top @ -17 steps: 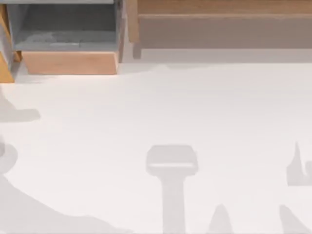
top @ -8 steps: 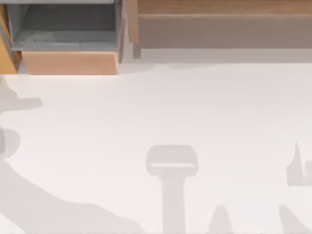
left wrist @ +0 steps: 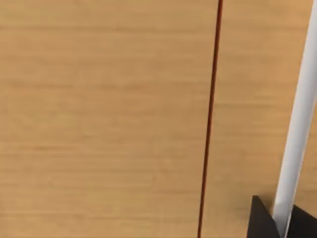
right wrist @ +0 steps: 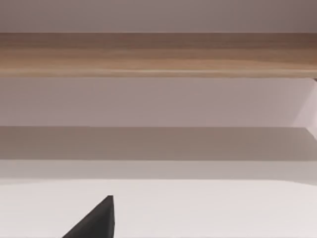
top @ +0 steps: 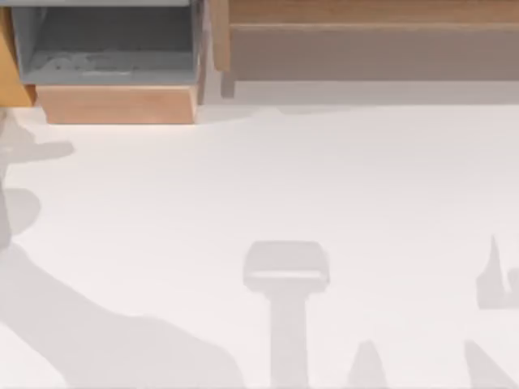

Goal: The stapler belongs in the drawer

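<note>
Grey-walled, tan-fronted wooden drawer point(top: 113, 81) stands open at the white table's point(top: 324, 178) far left
No stapler seen inside; placing apparently remains; finger states cannot be told

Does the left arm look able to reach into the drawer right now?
Probably yes: the drawer stands pulled out, its grey floor uncovered; the left claw faces tan wood close up.

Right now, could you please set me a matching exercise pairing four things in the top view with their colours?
Things:
1. drawer front panel
2. drawer floor
3. shelf unit
4. table

Colours:
a. white
b. grey
c. light tan
d. brown

Pairs: 1-c, 2-b, 3-d, 4-a
</note>
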